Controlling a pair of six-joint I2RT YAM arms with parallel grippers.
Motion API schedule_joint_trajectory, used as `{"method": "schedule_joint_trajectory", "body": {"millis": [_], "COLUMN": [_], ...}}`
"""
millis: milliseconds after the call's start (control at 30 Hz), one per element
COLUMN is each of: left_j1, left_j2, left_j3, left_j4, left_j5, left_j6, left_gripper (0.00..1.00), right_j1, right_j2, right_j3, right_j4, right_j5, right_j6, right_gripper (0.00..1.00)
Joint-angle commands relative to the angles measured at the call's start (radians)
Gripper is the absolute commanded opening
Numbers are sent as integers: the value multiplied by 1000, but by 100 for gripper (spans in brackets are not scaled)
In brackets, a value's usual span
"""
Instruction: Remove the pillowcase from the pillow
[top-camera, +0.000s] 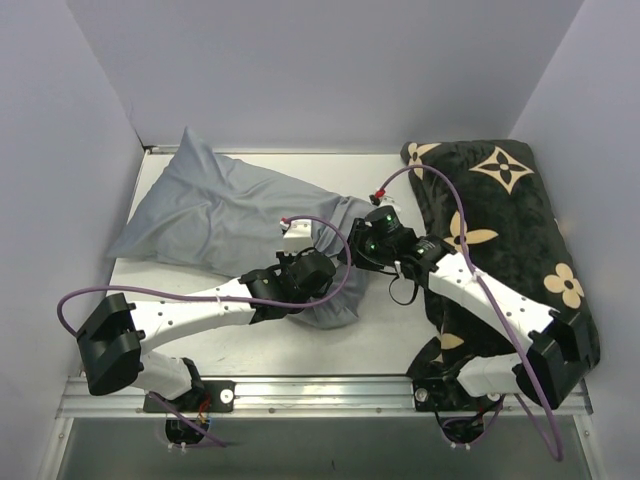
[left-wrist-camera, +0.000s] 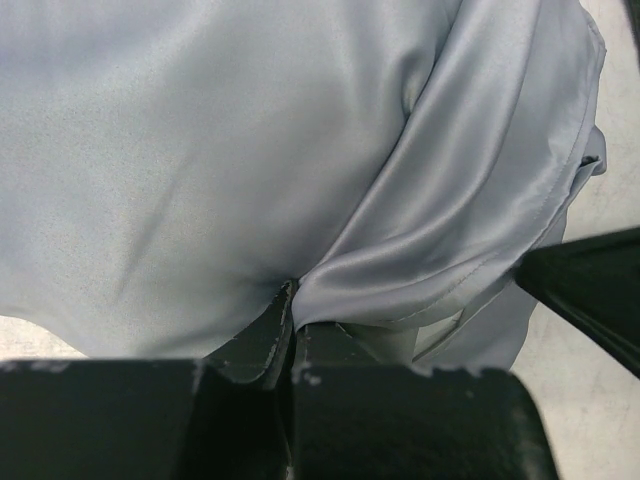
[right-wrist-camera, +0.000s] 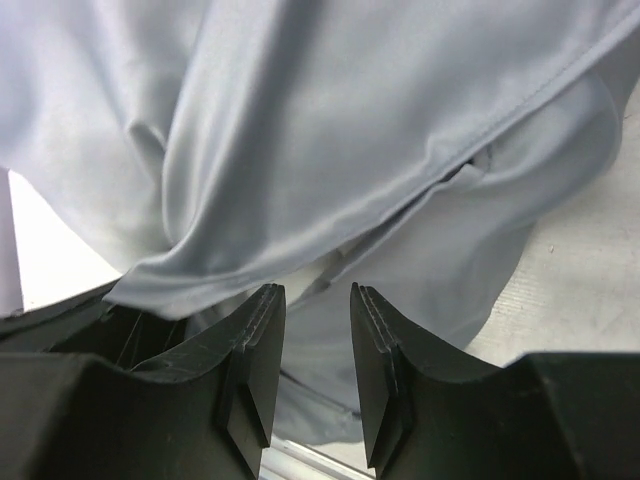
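Left gripper (left-wrist-camera: 292, 335), lower centre, clenches the grey pillowcase (left-wrist-camera: 200, 150) edge, probably anchoring it; right gripper (right-wrist-camera: 318, 370) gapes just beside a fold, empty.

Pillowcase (top-camera: 215, 210) smooth satiny cloth w/ sheen; cushion (top-camera: 520, 230) plush.

The left arm (top-camera: 190, 315) reaches rightward from a folded elbow, its left gripper (left-wrist-camera: 292, 300) pinched fully closed on a fold of the pillowcase (left-wrist-camera: 200, 150). The right arm (top-camera: 490, 300) angles in leftward, and the right gripper (right-wrist-camera: 318, 310) has its jaws slightly parted.
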Motion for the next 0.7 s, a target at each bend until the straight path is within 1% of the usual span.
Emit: {"method": "schedule_joint_trajectory", "body": {"millis": [0,100,200,300,367,400,433,467,500,600,667], "left_j1": [9,11,9,11,11,9,9,11,11,16,19], "left_j2": [4,2,4,5,8,10,10,13,15,22,30], "left_j3": [7,8,11,13,13,14,14,16,16,19,22], "left_j4": [39,39,39,43,46,48,48,48,51,55,59], "left_j5": [11,11,13,16,17,17,17,19,19,28,34], "left_j6": [12,14,17,18,18,18,18,18,18,18,20], "left_gripper": [0,0,0,0,0,0,0,0,0,0,0], "right_j1": [5,7,7,5,7,5,7,5,4,4,4], "right_j2": [38,38,25,41,59,67,77,90,91,67,15], "right_j3": [50,45,33,31,28,28,30,30,30,-1,-57], "right_j4": [-14,-14,-17,-21,-21,-19,-19,-19,-21,-24,-34], "right_j5": [30,33,36,35,36,38,38,38,38,38,38], "right_j6": [-7,-7,-7,-5,-5,-4,-4,-5,-8,-11,-8], "right_gripper": [33,34,38,39,38,31,28,21,17,0,0]}}
